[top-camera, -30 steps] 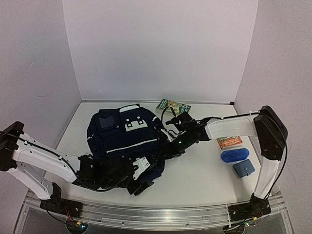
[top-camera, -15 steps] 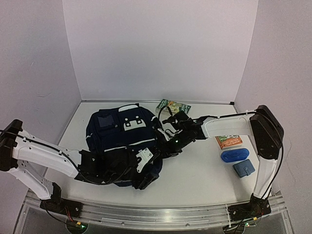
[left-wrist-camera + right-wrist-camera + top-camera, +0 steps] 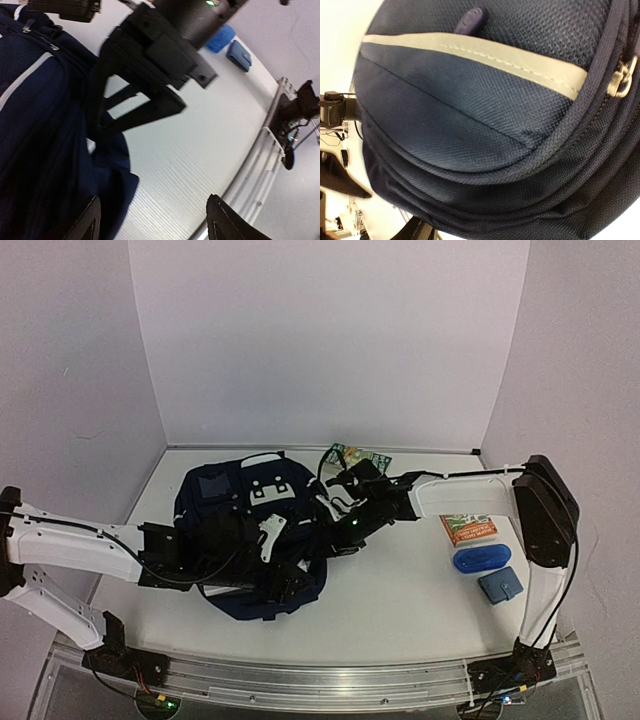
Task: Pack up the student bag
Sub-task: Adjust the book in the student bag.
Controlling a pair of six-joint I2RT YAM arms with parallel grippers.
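On the white table [image 3: 420, 590], the student bag [image 3: 235, 525] lay centre-left. The left pincer [image 3: 154, 198] gaped wide (nothing held) beside its edge, while the right pincer [image 3: 330, 538], grip unclear, perhaps steadied the fabric.

Bright, even light — soft shadows; left wrist view slightly blurred.

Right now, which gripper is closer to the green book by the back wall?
Right. The right gripper is at the student bag's right edge, just in front of the green book; the left gripper is at the bag's near edge.
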